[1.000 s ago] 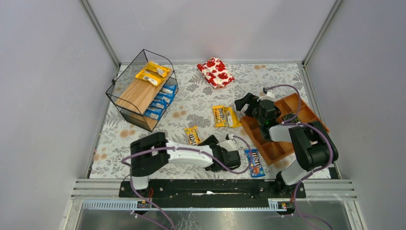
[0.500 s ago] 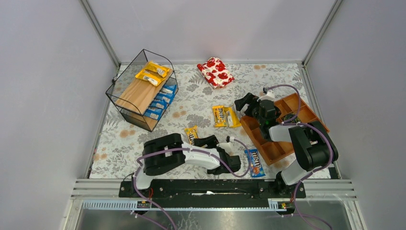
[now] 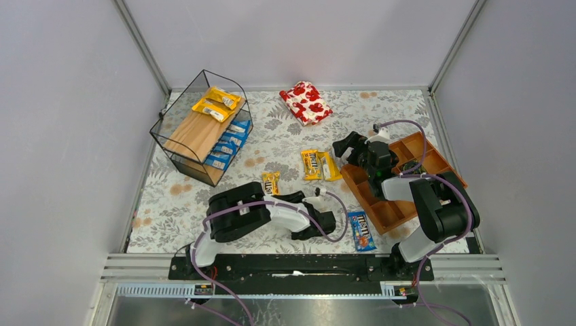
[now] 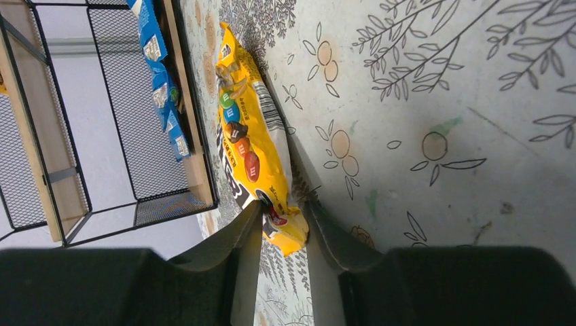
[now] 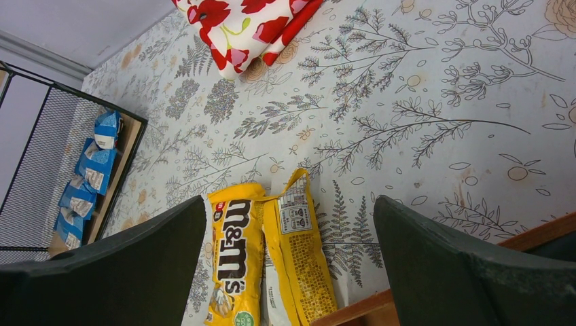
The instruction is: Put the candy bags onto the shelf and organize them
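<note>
The yellow bag point(image 4: 248, 146) is clamped endwise by the left tool point(image 4: 282, 219), long axis ahead; the right tool point(image 5: 289, 202) is spread apart.

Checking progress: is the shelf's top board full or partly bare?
Partly bare: the top board holds two yellow packets at its far end, and the rest shows bare wood.

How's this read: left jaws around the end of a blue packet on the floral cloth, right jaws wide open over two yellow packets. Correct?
The colour is wrong: the packet between the left jaws is yellow, not blue, as the left wrist view shows. Rest holds: floral cloth, right jaws wide open over two yellow packets.
</note>
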